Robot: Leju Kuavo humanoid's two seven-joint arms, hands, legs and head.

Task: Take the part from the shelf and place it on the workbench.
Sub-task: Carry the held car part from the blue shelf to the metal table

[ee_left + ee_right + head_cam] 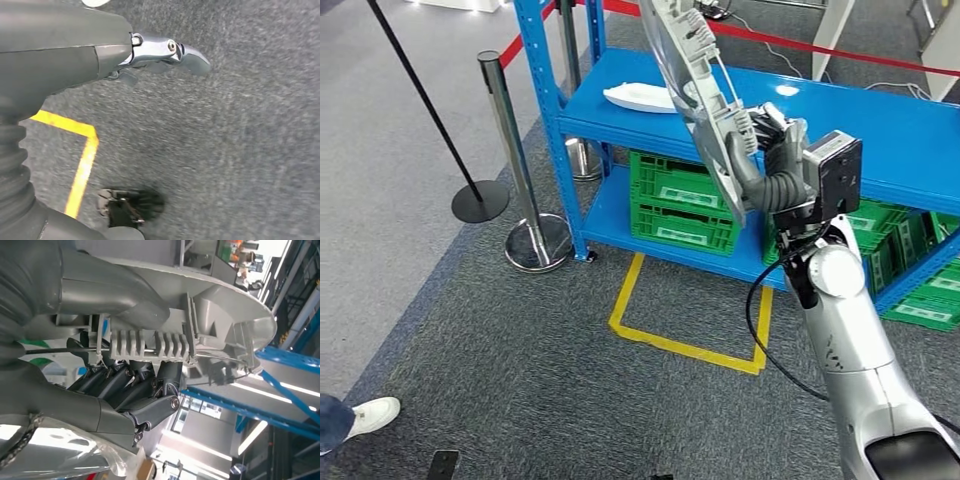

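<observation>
while the right hand point(765, 170) grips the grey part point(697, 90) above the shelf point(893, 130), its wrist view shows dark fingers point(124, 385) under ribs

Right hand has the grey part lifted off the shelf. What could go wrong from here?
1. The grey part is long and tilted, and the right hand grips it near its lower end only; it might pivot or slip while being carried.
2. It hangs close above the blue shelf and the white part; a turn might knock them.
3. The stanchions and a person's shoe stand nearby.
</observation>
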